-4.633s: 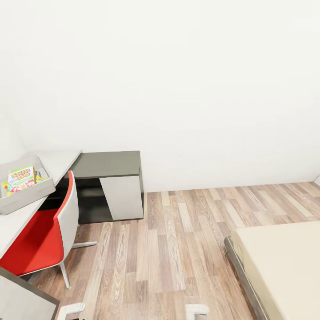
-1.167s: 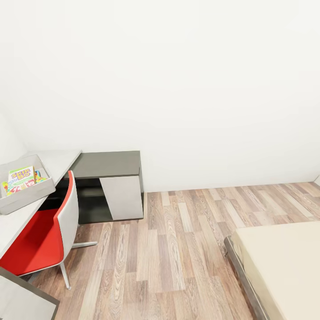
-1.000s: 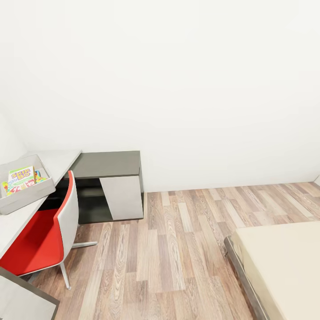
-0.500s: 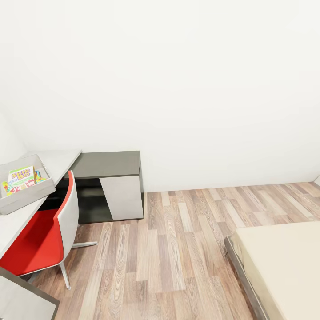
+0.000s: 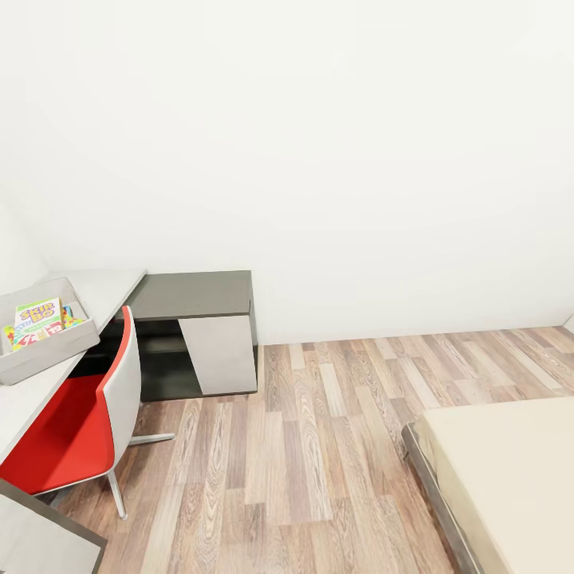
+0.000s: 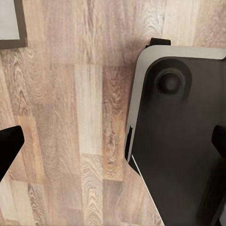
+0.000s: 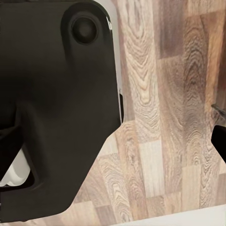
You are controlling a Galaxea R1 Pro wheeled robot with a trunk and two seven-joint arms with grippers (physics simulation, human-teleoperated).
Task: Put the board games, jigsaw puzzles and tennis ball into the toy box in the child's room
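Toys sit in the toy box (image 5: 48, 351) on the counter (image 5: 96, 291); both grippers hang open and empty above floor. Seemingly finished; next, check the bed (image 5: 510, 470).

Head view: bright, flat, even render light with no visible source; the white wall (image 5: 319, 143) is near blown out with almost no shading, and the only soft shadows sit under the red chair (image 5: 76, 434) and inside the dark-grey cabinet (image 5: 195, 335). Wide-angle stretch toward the edges, focus sharp throughout, no glare. Both wrist views are dimmer and slightly soft, wood-plank floor (image 6: 80, 117) grain legible, the robot's black base (image 7: 52, 94) almost featureless.
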